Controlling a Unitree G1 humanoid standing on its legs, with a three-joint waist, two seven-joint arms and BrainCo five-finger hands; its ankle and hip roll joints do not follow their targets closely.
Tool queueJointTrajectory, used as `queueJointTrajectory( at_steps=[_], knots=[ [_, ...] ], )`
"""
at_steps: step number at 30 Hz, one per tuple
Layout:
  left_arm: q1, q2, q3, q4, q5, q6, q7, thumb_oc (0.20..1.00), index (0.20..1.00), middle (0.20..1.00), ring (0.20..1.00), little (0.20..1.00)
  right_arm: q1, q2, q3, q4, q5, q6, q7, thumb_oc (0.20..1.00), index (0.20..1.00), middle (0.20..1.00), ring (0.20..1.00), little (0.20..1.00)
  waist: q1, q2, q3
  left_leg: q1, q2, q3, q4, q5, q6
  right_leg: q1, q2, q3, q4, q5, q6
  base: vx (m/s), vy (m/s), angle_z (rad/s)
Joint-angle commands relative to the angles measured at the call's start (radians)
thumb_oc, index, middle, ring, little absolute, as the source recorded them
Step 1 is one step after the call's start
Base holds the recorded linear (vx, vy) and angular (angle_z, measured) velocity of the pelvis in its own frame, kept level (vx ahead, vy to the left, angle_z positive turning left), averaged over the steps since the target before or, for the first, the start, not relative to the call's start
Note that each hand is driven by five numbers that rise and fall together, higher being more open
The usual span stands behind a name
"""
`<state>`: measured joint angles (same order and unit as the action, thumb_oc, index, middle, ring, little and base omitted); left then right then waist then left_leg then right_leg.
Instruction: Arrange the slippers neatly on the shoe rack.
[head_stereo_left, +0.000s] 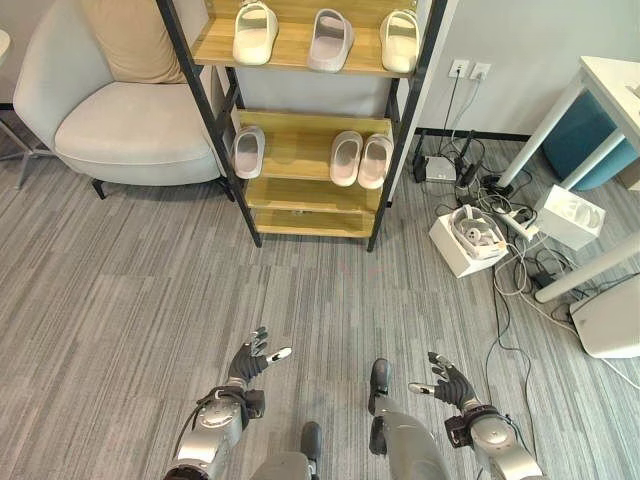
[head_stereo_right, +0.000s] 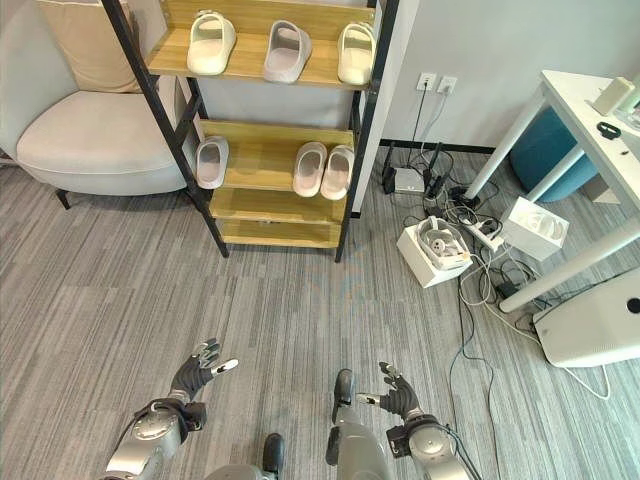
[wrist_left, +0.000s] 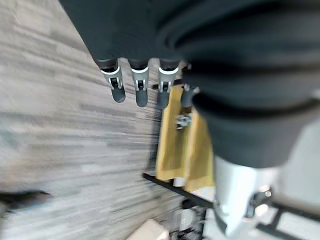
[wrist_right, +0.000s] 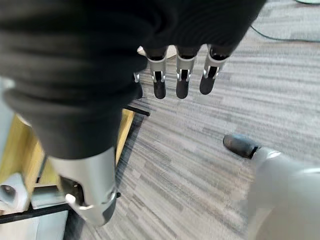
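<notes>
Presently: left hand (head_stereo_left: 252, 360) and right hand (head_stereo_left: 449, 382), fingers spread, empty, well above the floor. Slippers: three on the shoe rack (head_stereo_left: 300, 150) top shelf, one lone slipper (head_stereo_left: 248, 151) and a pair (head_stereo_left: 360, 159) below. Advice: step closer, then slide the lone slipper square beside the pair

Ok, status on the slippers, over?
Left robot hand and right robot hand open, empty. Six slippers on rack. Floor between unobstructed.
</notes>
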<state>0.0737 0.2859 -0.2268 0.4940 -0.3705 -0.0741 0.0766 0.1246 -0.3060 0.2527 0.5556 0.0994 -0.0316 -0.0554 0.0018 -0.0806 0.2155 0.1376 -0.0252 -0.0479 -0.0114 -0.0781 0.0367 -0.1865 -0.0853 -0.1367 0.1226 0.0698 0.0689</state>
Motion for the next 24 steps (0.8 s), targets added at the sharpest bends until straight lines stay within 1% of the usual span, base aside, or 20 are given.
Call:
queueJointTrajectory(
  at_steps=[1,2,4,6,7,8,9,10,11,12,13,14,17,19,20,22,23,24],
  knots=[
    [-0.041,0.012,0.025,-0.052,-0.018,-0.036,-0.015,1.0,1.0,1.0,1.0,1.0,-0.048,-0.072,-0.029,-0.058,0.016,-0.033,-0.008,1.0,1.0,1.0,1.0,1.0,0.005,-0.007,0.005,-0.155,0.031,0.034,0.38,-0.016,-0.073,0.123,0.02,-0.008,-0.119,0.003,0.01,0.11,-0.094,0.2],
    [-0.04,0.011,0.024,-0.05,-0.022,-0.037,-0.011,1.0,1.0,1.0,1.0,1.0,-0.05,-0.078,-0.03,-0.058,0.018,-0.033,-0.01,1.0,1.0,1.0,1.0,1.0,0.005,-0.005,0.011,-0.198,0.031,0.024,0.451,-0.002,-0.077,0.134,0.024,-0.015,-0.123,-0.007,-0.001,0.17,-0.102,0.22],
    [-0.038,0.008,0.031,-0.038,-0.038,-0.037,-0.008,1.0,1.0,1.0,1.0,1.0,-0.05,-0.083,-0.035,-0.06,0.021,-0.031,-0.011,1.0,1.0,1.0,1.0,1.0,0.013,-0.011,0.015,-0.249,0.036,0.03,0.458,0.008,-0.077,0.163,0.019,-0.023,-0.138,-0.024,-0.002,0.17,-0.013,0.08],
    [-0.029,0.006,0.038,-0.032,-0.05,-0.037,-0.006,1.0,1.0,1.0,1.0,1.0,-0.046,-0.086,-0.04,-0.062,0.025,-0.031,-0.01,1.0,1.0,1.0,1.0,1.0,0.023,-0.02,0.012,-0.266,0.061,0.065,0.367,-0.011,-0.074,0.184,0.003,-0.033,-0.146,-0.042,0.006,0.21,0.06,-0.12],
    [-0.027,0.003,0.039,-0.026,-0.05,-0.037,-0.006,1.0,1.0,1.0,1.0,1.0,-0.048,-0.09,-0.042,-0.055,0.021,-0.031,-0.012,1.0,1.0,1.0,1.0,1.0,0.029,-0.02,0.009,-0.271,0.082,0.077,0.291,0.002,-0.077,0.199,-0.004,-0.039,-0.152,-0.053,0.013,0.22,0.133,-0.1],
    [-0.025,0.001,0.038,-0.023,-0.051,-0.035,-0.003,1.0,1.0,1.0,1.0,1.0,-0.049,-0.09,-0.045,-0.051,0.021,-0.03,-0.015,1.0,1.0,1.0,1.0,1.0,0.033,-0.014,0.005,-0.284,0.107,0.085,0.227,0.037,-0.084,0.209,-0.004,-0.042,-0.154,-0.064,0.015,0.22,0.151,-0.04],
    [-0.024,0.001,0.036,-0.021,-0.052,-0.035,0.0,1.0,1.0,1.0,1.0,1.0,-0.05,-0.092,-0.046,-0.048,0.022,-0.031,-0.02,1.0,1.0,1.0,1.0,1.0,0.039,-0.006,0.006,-0.281,0.131,0.089,0.148,0.086,-0.09,0.221,-0.002,-0.043,-0.152,-0.076,0.014,0.3,0.259,-0.02],
    [-0.027,-0.002,0.031,-0.017,-0.046,-0.03,0.003,1.0,1.0,1.0,1.0,1.0,-0.054,-0.092,-0.05,-0.042,0.023,-0.029,-0.033,1.0,1.0,1.0,1.0,1.0,0.045,0.014,0.009,-0.314,0.18,0.108,0.038,0.177,-0.112,0.254,-0.001,-0.053,-0.154,-0.105,0.017,0.23,0.198,0.03],
    [-0.027,-0.002,0.031,-0.017,-0.046,-0.03,0.003,1.0,1.0,1.0,1.0,1.0,-0.054,-0.092,-0.05,-0.042,0.023,-0.029,-0.033,1.0,1.0,1.0,1.0,1.0,0.045,0.014,0.011,-0.307,0.179,0.109,0.03,0.182,-0.113,0.257,-0.002,-0.052,-0.154,-0.106,0.017,0.23,0.222,0.1],
    [-0.029,-0.002,0.029,-0.014,-0.044,-0.029,0.005,1.0,1.0,1.0,1.0,1.0,-0.054,-0.089,-0.051,-0.037,0.02,-0.028,-0.037,1.0,1.0,1.0,1.0,1.0,0.045,0.018,0.011,-0.313,0.194,0.131,0.004,0.2,-0.12,0.269,-0.007,-0.058,-0.154,-0.112,0.021,0.14,0.159,0.12],
    [-0.03,-0.003,0.031,-0.011,-0.044,-0.029,0.004,1.0,1.0,1.0,1.0,1.0,-0.052,-0.083,-0.049,-0.036,0.012,-0.027,-0.033,1.0,1.0,1.0,1.0,1.0,0.044,0.023,0.005,-0.277,0.202,0.155,-0.05,0.208,-0.125,0.273,-0.008,-0.061,-0.15,-0.114,0.027,0.23,0.254,0.11],
    [-0.025,-0.007,0.028,-0.005,-0.041,-0.03,0.004,1.0,1.0,1.0,1.0,1.0,-0.041,-0.075,-0.05,-0.036,0.005,-0.026,-0.029,1.0,1.0,1.0,1.0,1.0,0.042,0.027,-0.006,-0.261,0.203,0.163,-0.057,0.219,-0.127,0.286,-0.013,-0.067,-0.151,-0.115,0.039,0.25,0.277,-0.2],
    [-0.018,0.0,0.031,-0.019,-0.035,-0.032,0.001,1.0,1.0,1.0,1.0,1.0,-0.031,-0.066,-0.049,-0.046,-0.012,-0.021,-0.019,1.0,1.0,1.0,1.0,1.0,0.041,0.016,-0.029,-0.233,0.178,0.179,-0.06,0.199,-0.117,0.289,-0.048,-0.051,-0.154,-0.1,0.06,0.21,0.261,-0.12],
    [-0.018,0.013,0.035,-0.029,-0.033,-0.034,0.001,1.0,1.0,1.0,1.0,1.0,-0.039,-0.052,-0.047,-0.04,-0.013,-0.019,-0.019,1.0,1.0,1.0,1.0,1.0,0.045,0.0,-0.033,-0.227,0.157,0.189,-0.035,0.173,-0.103,0.283,-0.078,-0.035,-0.148,-0.092,0.08,0.17,0.279,0.0],
    [-0.023,0.02,0.034,-0.031,-0.032,-0.034,-0.001,1.0,1.0,1.0,1.0,1.0,-0.046,-0.042,-0.044,-0.032,-0.008,-0.021,-0.017,1.0,1.0,1.0,1.0,1.0,0.05,-0.01,-0.031,-0.234,0.144,0.192,-0.012,0.151,-0.091,0.277,-0.097,-0.03,-0.138,-0.086,0.089,0.12,0.247,0.06],
    [-0.03,0.029,0.039,-0.03,-0.03,-0.03,0.002,1.0,1.0,1.0,1.0,1.0,-0.056,-0.029,-0.038,-0.027,-0.008,-0.019,-0.017,1.0,1.0,1.0,1.0,1.0,0.056,-0.021,-0.029,-0.238,0.126,0.194,0.015,0.125,-0.073,0.257,-0.12,-0.019,-0.101,-0.077,0.098,0.11,0.239,0.09],
    [-0.047,0.041,0.042,-0.027,-0.021,-0.027,0.006,1.0,1.0,1.0,1.0,1.0,-0.066,-0.019,-0.034,-0.032,-0.01,-0.016,-0.016,1.0,1.0,1.0,1.0,1.0,0.057,-0.028,-0.02,-0.242,0.1,0.19,0.037,0.101,-0.051,0.228,-0.137,-0.006,-0.026,-0.043,0.104,0.09,0.198,0.1],
    [-0.048,0.041,0.042,-0.027,-0.021,-0.027,0.006,1.0,1.0,1.0,1.0,1.0,-0.067,-0.018,-0.034,-0.031,-0.01,-0.016,-0.016,1.0,1.0,1.0,1.0,1.0,0.058,-0.029,-0.021,-0.244,0.099,0.191,0.04,0.1,-0.05,0.224,-0.138,-0.005,-0.022,-0.044,0.105,0.05,0.13,0.15]
  ],
)
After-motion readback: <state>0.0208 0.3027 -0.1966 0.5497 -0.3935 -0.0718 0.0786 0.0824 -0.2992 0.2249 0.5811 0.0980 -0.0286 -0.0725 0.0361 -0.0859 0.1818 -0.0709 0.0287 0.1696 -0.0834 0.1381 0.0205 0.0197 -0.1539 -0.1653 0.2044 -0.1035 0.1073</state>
